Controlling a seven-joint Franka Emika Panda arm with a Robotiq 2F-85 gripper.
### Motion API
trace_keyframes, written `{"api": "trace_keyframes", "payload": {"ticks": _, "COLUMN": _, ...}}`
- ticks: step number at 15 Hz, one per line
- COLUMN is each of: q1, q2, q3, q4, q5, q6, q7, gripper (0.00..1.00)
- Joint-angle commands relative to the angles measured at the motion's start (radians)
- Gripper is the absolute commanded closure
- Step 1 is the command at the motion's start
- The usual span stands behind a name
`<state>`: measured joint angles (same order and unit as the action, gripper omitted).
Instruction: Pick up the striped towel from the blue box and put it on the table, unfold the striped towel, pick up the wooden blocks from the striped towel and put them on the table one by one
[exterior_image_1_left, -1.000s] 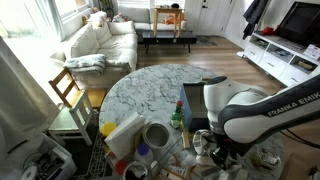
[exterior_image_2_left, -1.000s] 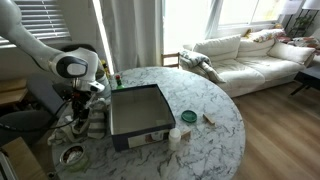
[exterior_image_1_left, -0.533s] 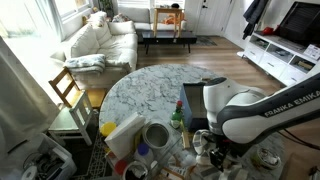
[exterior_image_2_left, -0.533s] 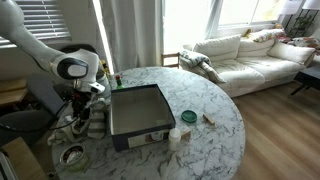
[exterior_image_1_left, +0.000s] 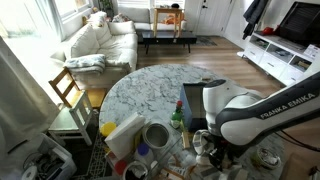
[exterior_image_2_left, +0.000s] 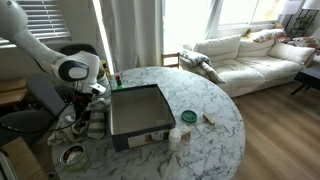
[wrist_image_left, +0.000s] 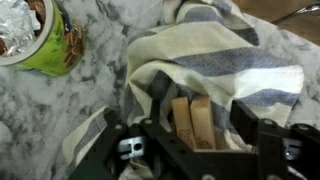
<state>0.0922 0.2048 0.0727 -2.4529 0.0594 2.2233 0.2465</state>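
In the wrist view the striped towel (wrist_image_left: 215, 55), white with grey-blue bands, lies rumpled and partly opened on the marble table (wrist_image_left: 60, 110). Two wooden blocks (wrist_image_left: 192, 122) stand side by side in its folds. My gripper (wrist_image_left: 200, 125) is low over them and open. One finger is left of the blocks, the other to their right with a gap. In both exterior views the gripper (exterior_image_1_left: 206, 146) (exterior_image_2_left: 80, 112) is down at the table's edge, beside the blue box (exterior_image_2_left: 135, 108), and the towel shows under and beside it.
A green tin (wrist_image_left: 45, 38) stands close to the towel. A white cup (exterior_image_1_left: 156, 133) and small jars (exterior_image_2_left: 188, 118) sit on the round table. A clutter rack (exterior_image_2_left: 70, 150) and a wooden chair (exterior_image_1_left: 68, 88) stand beside it.
The arm has barely shifted; nothing else has visibly moved.
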Motion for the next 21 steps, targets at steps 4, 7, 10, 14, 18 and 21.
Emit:
{"api": "trace_keyframes", "payload": {"ticks": 4, "q1": -0.004, "q2": -0.001, "q3": -0.010, "q4": 0.011, "q5": 0.001, "q6": 0.008, "q7": -0.014, "gripper": 0.81}}
{"api": "trace_keyframes", "payload": {"ticks": 7, "q1": -0.003, "q2": -0.017, "q3": -0.017, "q4": 0.025, "q5": -0.015, "q6": -0.012, "q7": -0.004, "gripper": 0.90}}
{"api": "trace_keyframes", "payload": {"ticks": 10, "q1": -0.002, "q2": -0.032, "q3": -0.021, "q4": 0.041, "q5": -0.022, "q6": -0.031, "q7": 0.002, "gripper": 0.90}}
{"api": "trace_keyframes", "payload": {"ticks": 14, "q1": -0.003, "q2": -0.031, "q3": -0.018, "q4": 0.063, "q5": -0.017, "q6": -0.054, "q7": -0.004, "gripper": 0.90}}
{"api": "trace_keyframes", "payload": {"ticks": 18, "q1": -0.003, "q2": -0.024, "q3": -0.017, "q4": 0.071, "q5": -0.012, "q6": -0.066, "q7": -0.005, "gripper": 0.59}}
{"api": "trace_keyframes", "payload": {"ticks": 21, "q1": -0.003, "q2": -0.022, "q3": -0.016, "q4": 0.074, "q5": -0.010, "q6": -0.070, "q7": -0.006, "gripper": 0.67}}
